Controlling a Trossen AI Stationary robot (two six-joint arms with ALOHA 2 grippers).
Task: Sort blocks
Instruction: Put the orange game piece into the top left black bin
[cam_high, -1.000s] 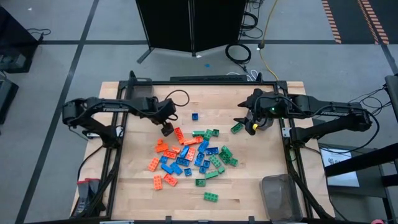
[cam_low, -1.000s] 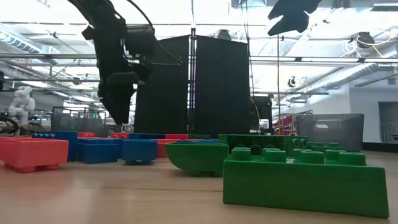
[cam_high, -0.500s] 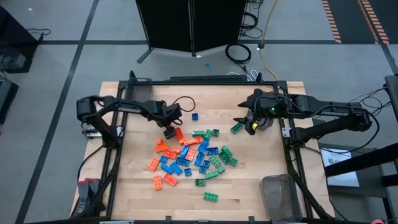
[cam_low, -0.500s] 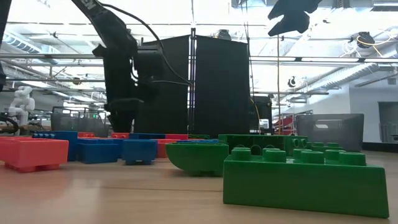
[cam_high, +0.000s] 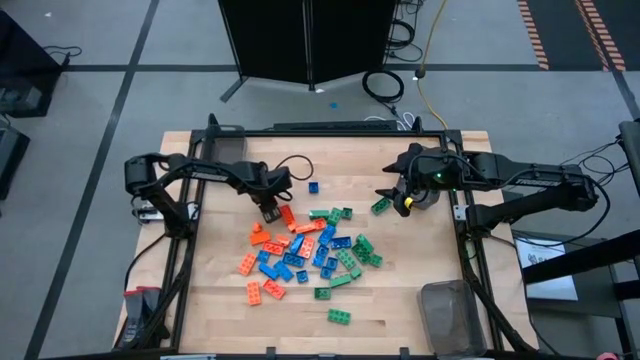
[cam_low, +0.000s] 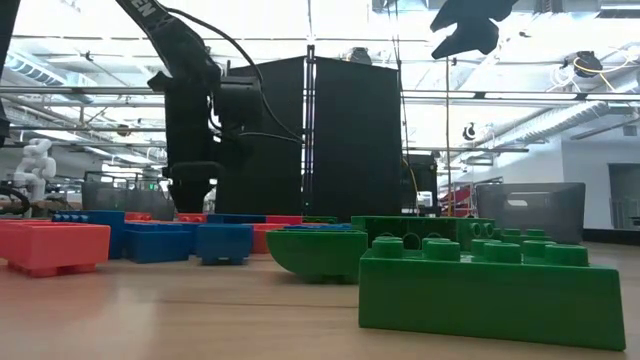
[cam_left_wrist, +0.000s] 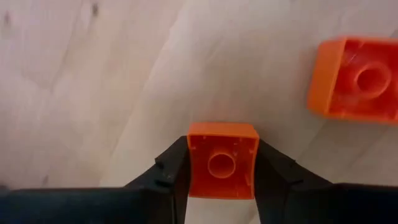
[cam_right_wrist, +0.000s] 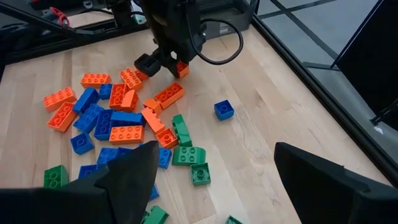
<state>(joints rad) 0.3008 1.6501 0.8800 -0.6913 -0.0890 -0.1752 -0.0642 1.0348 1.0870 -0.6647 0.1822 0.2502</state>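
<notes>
Orange, blue and green blocks (cam_high: 305, 250) lie in a loose pile in the middle of the wooden table (cam_high: 230, 320). My left gripper (cam_high: 268, 210) points straight down at the pile's far left edge, shut on a small square orange block (cam_left_wrist: 222, 160). That block also shows in the right wrist view (cam_right_wrist: 182, 69). A longer orange block (cam_left_wrist: 357, 79) lies just beside it. My right gripper (cam_high: 392, 197) hangs open high above the table's far right part, with nothing between its fingers (cam_right_wrist: 134, 180). My left gripper pinches the small orange block between its two fingers (cam_left_wrist: 171, 171), one on each of two opposite side walls (cam_left_wrist: 191, 163). The fingers come from above and point down. The block is level at the table's surface; whether it still rests there I cannot tell.
A single blue block (cam_high: 313, 187) lies far of the pile, a green one (cam_high: 380, 207) under my right gripper, another green one (cam_high: 339, 316) near the front edge. A translucent grey bin (cam_high: 450, 310) stands at the near right corner, a second (cam_high: 228, 140) at the far left.
My left gripper has come down to the table at the pile's far left edge. Its fingers have closed in on the small orange block. My right arm has kept still.
</notes>
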